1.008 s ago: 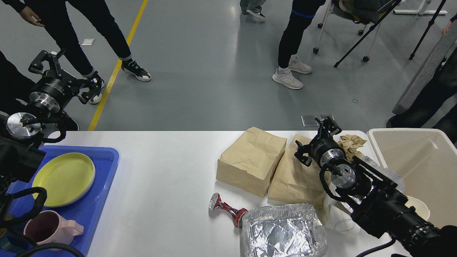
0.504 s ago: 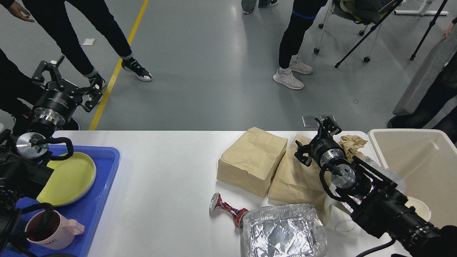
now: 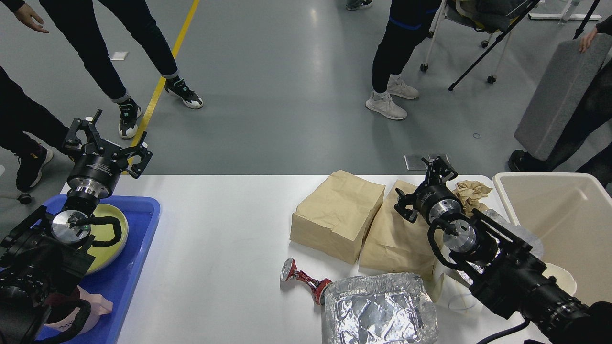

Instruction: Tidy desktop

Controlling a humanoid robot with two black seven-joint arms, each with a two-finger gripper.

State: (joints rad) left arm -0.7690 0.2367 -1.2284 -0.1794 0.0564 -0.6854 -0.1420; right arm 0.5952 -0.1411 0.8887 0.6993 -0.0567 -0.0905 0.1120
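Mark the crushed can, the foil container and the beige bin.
crushed can [image 3: 302,277], head view, on its red twisted middle.
foil container [image 3: 380,310], head view, on its crinkled foil top.
beige bin [image 3: 540,176], head view, on its far rim.

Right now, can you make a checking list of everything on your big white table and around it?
Surface: the desktop is white, bare in the middle.
Job's things: blue tray holds a yellow plate and a pink mug.
Clutter: two paper bags, crushed can, foil container, crumpled paper; beige bin at right.
Grippers: left gripper open, empty; right gripper open, over the bags.
Cables: black loops on both arms.
Surroundings: people's legs, a tripod, a yellow floor line.
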